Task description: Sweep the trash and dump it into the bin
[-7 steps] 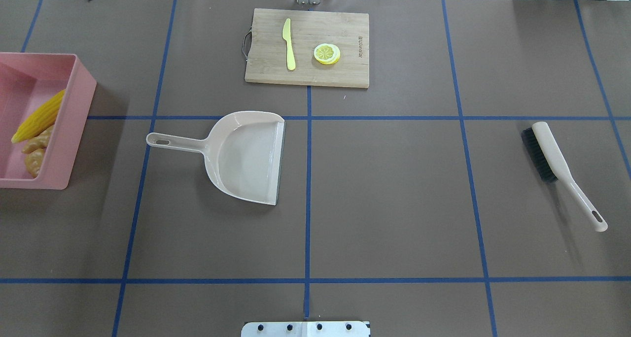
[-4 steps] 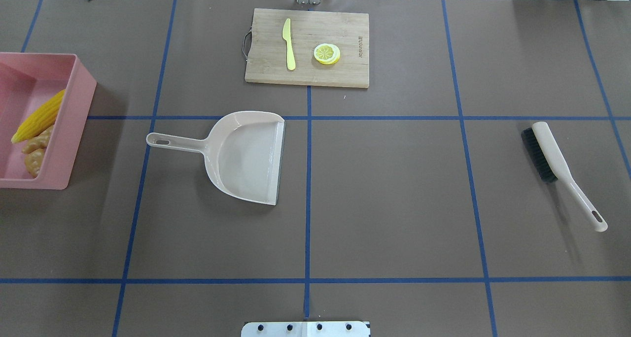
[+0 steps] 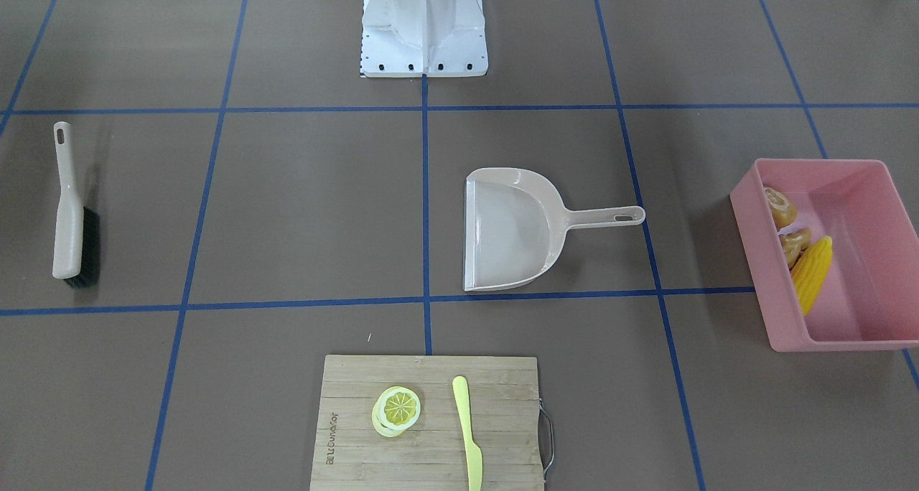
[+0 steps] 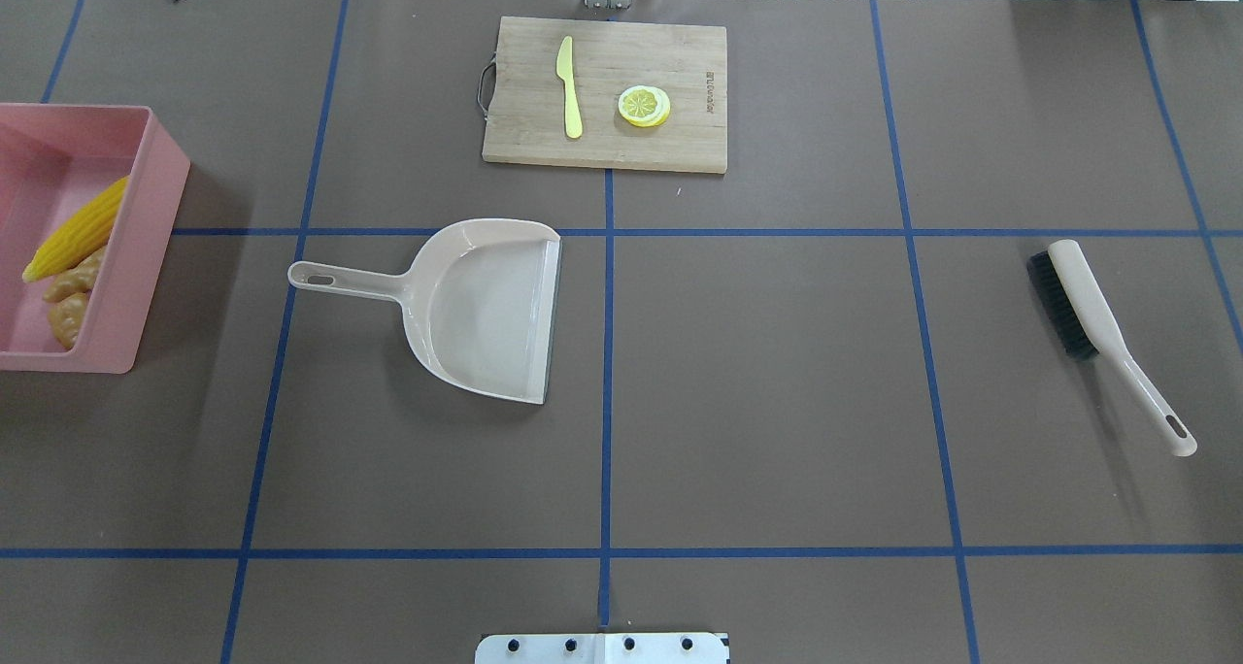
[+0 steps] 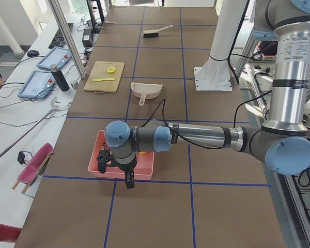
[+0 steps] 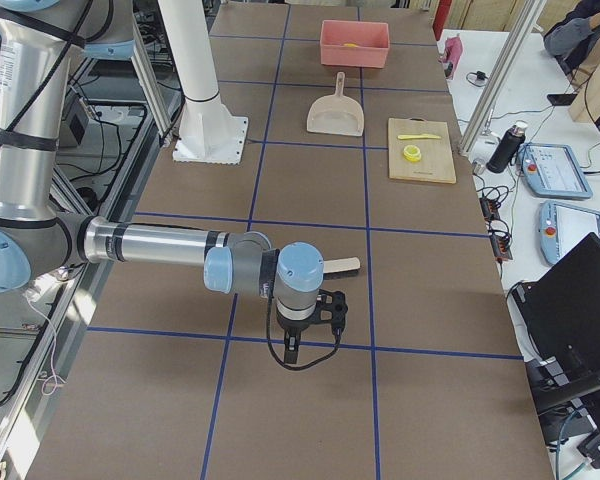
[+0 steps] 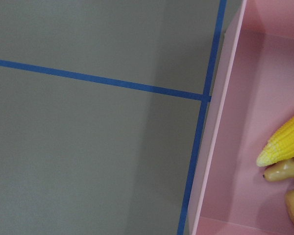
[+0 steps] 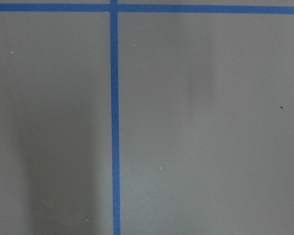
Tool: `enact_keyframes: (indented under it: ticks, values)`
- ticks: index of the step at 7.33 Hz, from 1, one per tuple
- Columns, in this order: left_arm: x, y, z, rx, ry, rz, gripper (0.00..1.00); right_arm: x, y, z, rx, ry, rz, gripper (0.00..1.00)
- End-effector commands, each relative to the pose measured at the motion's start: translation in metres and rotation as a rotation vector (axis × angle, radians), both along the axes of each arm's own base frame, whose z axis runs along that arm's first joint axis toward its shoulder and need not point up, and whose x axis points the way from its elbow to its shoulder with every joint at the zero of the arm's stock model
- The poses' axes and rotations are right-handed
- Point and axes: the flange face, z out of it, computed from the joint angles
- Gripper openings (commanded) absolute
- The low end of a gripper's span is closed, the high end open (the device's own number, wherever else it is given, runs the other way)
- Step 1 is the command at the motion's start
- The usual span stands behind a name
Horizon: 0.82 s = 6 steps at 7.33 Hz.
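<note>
The pink bin (image 4: 148, 247) stands at the table's left edge. In it lie the yellow corn cob (image 4: 76, 229), the knobbly ginger piece (image 4: 78, 278) and the tan potato lump (image 4: 66, 319); they also show in the front view, corn (image 3: 811, 276) included. The left wrist view shows the bin wall (image 7: 220, 147) and the corn tip (image 7: 284, 142). My left gripper (image 5: 128, 181) hangs beside the bin's near side; my right gripper (image 6: 290, 350) hangs over bare table near the brush. Both show only in side views, so I cannot tell whether they are open or shut.
The beige dustpan (image 4: 486, 305) lies empty left of centre, handle pointing left. The brush (image 4: 1088, 305) lies at the right. A wooden cutting board (image 4: 680, 149) at the far edge carries a yellow-green knife (image 4: 569, 86) and a lemon slice (image 4: 644, 106).
</note>
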Motion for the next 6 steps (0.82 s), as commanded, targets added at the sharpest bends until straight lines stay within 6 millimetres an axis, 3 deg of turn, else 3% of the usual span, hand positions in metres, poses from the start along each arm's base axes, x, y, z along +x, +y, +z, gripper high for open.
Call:
enact_keyframes:
  ticks: [1, 6]
  values:
    - [0.0006, -0.001, -0.0023, 0.008, -0.001, 0.005, 0.99, 0.0, -0.0002, -0.0008, 0.003, 0.0, -0.001, 1.0]
    - [0.0007, 0.0001, -0.0047, 0.008, 0.001, 0.0, 0.99, 0.0002, -0.0038, -0.0046, 0.014, 0.003, -0.001, 1.0]
